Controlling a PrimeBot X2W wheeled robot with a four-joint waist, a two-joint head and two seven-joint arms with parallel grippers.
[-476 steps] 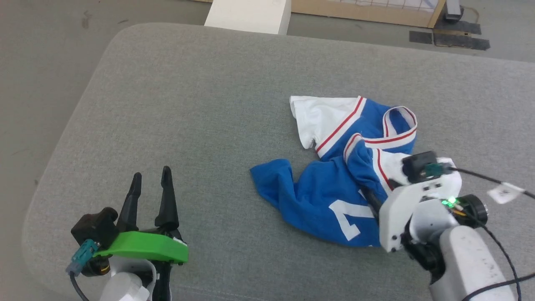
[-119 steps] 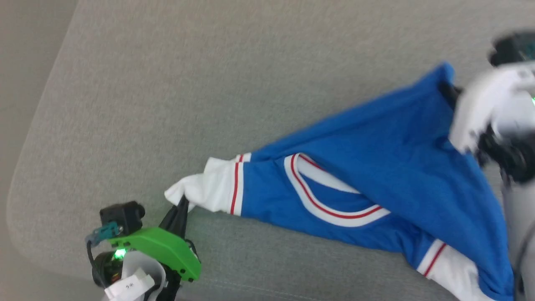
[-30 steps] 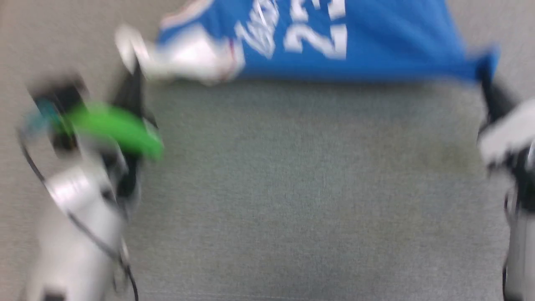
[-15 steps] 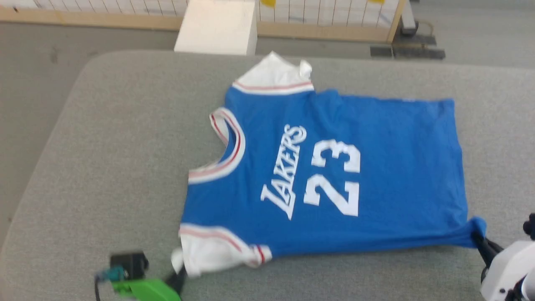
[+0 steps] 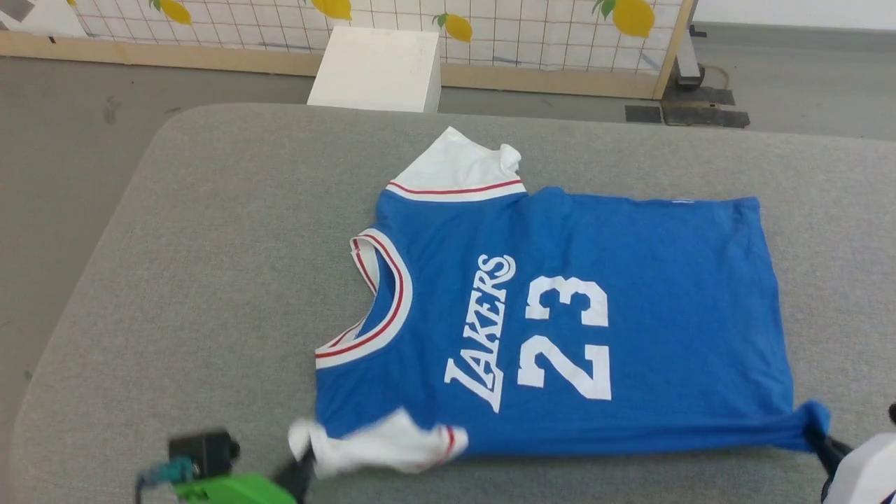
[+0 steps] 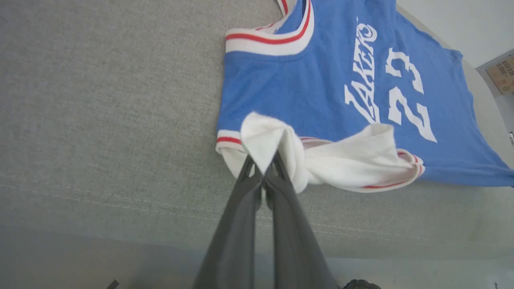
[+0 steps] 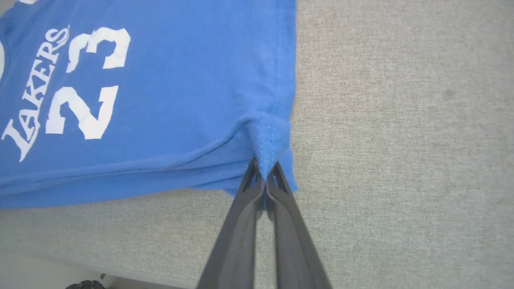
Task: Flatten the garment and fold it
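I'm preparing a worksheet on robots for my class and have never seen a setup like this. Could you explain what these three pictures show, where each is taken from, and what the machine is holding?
This is a two-armed robot; each arm ends in an end effector with two long dark fingers. The wide picture comes from a camera on its head, looking down at a grey padded surface. The other two come from cameras on its wrists, looking along the fingers. A blue jersey with white lettering lies nearly flat, front up, collar toward the robot's left. The left end effector is shut on the near white sleeve, which is bunched up. The right end effector is shut on the near hem corner.
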